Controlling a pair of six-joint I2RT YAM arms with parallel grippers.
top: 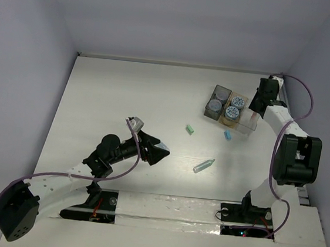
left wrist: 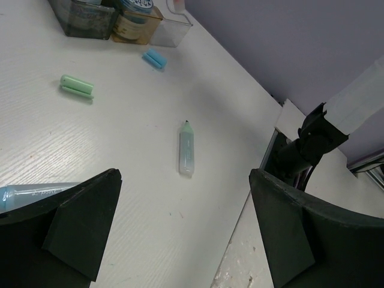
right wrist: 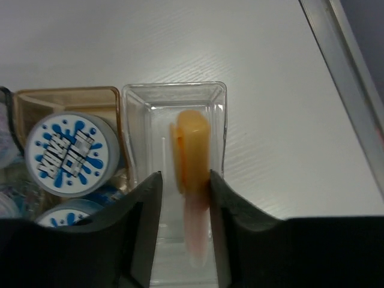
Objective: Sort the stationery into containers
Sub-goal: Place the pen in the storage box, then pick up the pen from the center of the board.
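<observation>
My right gripper (top: 253, 113) hangs over the clear tray (top: 248, 125) at the right end of the tray row. Its jaws (right wrist: 185, 180) are slightly apart around an orange stick (right wrist: 192, 150). The right finger touches the stick and a gap shows on the left. The stick points down into the clear tray (right wrist: 174, 87). My left gripper (top: 157, 150) is open and empty low over the table (left wrist: 186, 228). A pale mint stick (left wrist: 186, 150) lies ahead of it (top: 203, 166). A green stick (top: 190, 129) and a light blue stick (top: 227, 135) lie nearer the trays.
The dark grey tray (top: 209, 109) holds grey-topped jars and the tan tray (top: 244, 100) holds blue-white jars (right wrist: 72, 153). The right arm's base (top: 244, 214) and cables stand at the near right edge. Walls close the table's far and side edges.
</observation>
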